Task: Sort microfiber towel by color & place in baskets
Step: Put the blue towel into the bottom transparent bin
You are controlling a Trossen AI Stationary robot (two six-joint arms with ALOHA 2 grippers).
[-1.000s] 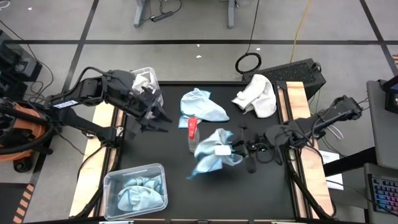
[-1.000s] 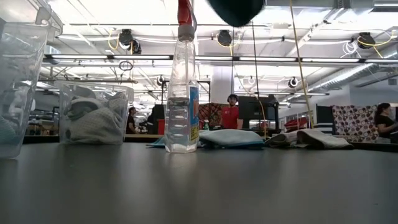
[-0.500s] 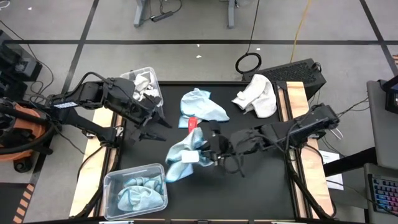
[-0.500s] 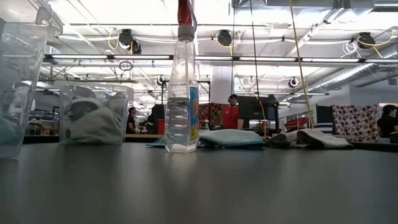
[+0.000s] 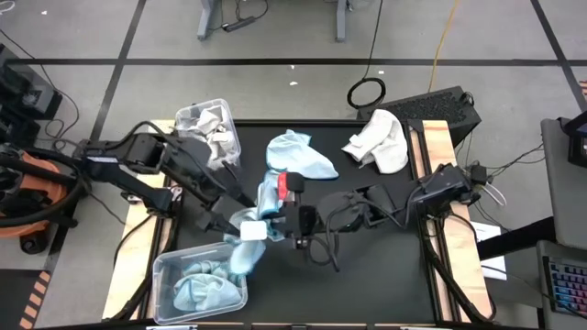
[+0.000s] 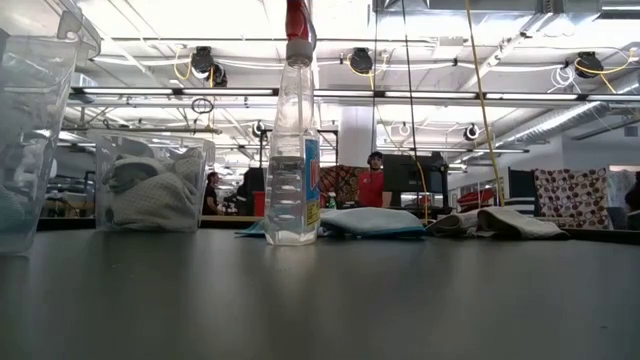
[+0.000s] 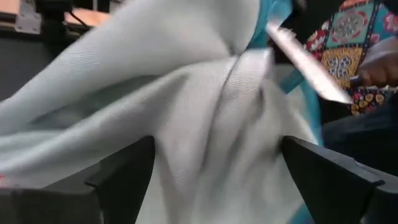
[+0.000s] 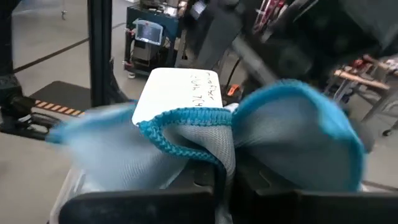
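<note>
My right gripper (image 5: 282, 220) reaches across the table from the right, shut on a light blue microfiber towel (image 5: 249, 240) with a white tag (image 8: 177, 93). My left gripper (image 5: 229, 213) stands open beside it, and the towel (image 7: 205, 124) fills the space between its fingers. The towel's lower end hangs over the far right corner of the near left basket (image 5: 167, 268), which holds blue towels. The far left basket (image 5: 223, 108) holds white ones. Another blue towel (image 5: 298, 156) and a white towel (image 5: 378, 142) lie on the table. My right gripper pinches the towel at its blue-stitched hem (image 8: 186, 140) between its two fingers, where the cloth is bunched in folds. The fingers come nearly level from the table's right. The towel is lifted clear of the table and hangs slack below them. My left gripper's open fingers (image 7: 124, 180) flank the towel; whether they touch it I cannot tell.
A clear spray bottle with a red top (image 6: 293, 130) stands mid-table, right behind the held towel (image 5: 284, 183). Cables and a black box (image 5: 431, 105) lie at the far right. Wooden strips (image 5: 445, 156) edge the black mat on both sides.
My right gripper has carried the blue towel up and toward the table's left, from mid-table to the near left basket's corner, rolling as it went. My left gripper has swung toward the near edge, up to the towel, and has opened wider.
</note>
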